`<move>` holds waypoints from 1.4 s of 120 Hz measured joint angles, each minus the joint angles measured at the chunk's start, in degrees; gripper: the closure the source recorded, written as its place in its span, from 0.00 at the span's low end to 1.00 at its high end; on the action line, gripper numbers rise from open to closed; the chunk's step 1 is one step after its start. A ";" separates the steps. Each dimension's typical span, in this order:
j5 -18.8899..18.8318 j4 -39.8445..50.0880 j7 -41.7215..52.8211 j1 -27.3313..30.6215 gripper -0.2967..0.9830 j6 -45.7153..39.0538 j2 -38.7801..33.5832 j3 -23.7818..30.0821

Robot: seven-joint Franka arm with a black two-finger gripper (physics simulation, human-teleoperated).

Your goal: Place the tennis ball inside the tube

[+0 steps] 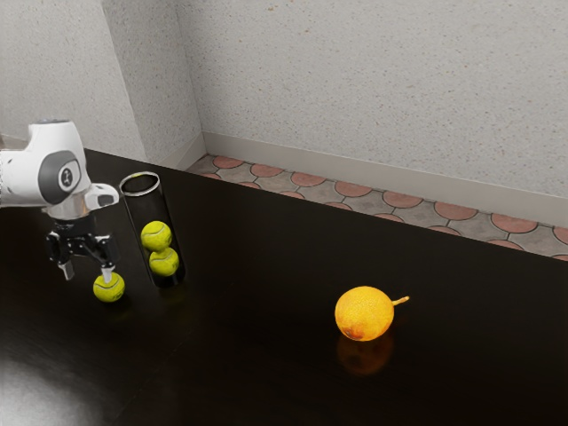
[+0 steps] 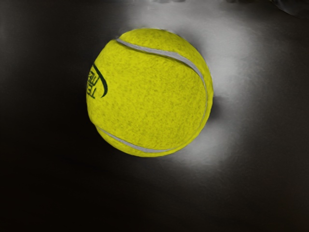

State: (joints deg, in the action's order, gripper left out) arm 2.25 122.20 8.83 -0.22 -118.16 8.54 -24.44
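Observation:
My gripper (image 1: 87, 272) points down with its two fingers spread wide, low over the table. A loose tennis ball (image 1: 109, 290) rests on the table by the fingertip nearer the exterior view's right, which overlaps the ball's top in that view. In the wrist view the same ball (image 2: 149, 96) shows whole, with dark lettering on one side. The clear tube (image 1: 140, 211) stands upright with a light rim and open top, just to the exterior view's right of the hand. Inside it are two tennis balls, an upper one (image 1: 156, 235) above a lower one (image 1: 163, 262).
An orange round fruit-like object (image 1: 364, 313) with a short stem lies on the dark glossy table (image 1: 257, 311), well toward the exterior view's right from the tube. A speckled wall (image 1: 382, 98) and tiled floor are beyond the table's far edge.

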 joint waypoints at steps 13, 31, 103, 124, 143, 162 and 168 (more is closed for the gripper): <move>1.01 0.06 1.34 0.02 0.25 -4.08 2.59 0.01; 1.69 0.19 4.04 0.32 0.25 -9.66 4.55 -0.02; 7.97 2.05 10.19 0.14 0.25 -19.97 10.06 0.07; 8.54 1.58 12.70 0.27 0.25 -21.32 11.28 0.06; 9.13 1.36 14.17 0.36 0.38 -21.87 11.72 0.11; 8.48 1.37 13.70 0.40 0.43 -21.93 11.47 0.11; 8.30 1.38 13.36 0.42 0.44 -21.87 11.15 0.10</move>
State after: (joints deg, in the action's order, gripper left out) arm 10.56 123.58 22.18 0.20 -140.03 19.69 -24.34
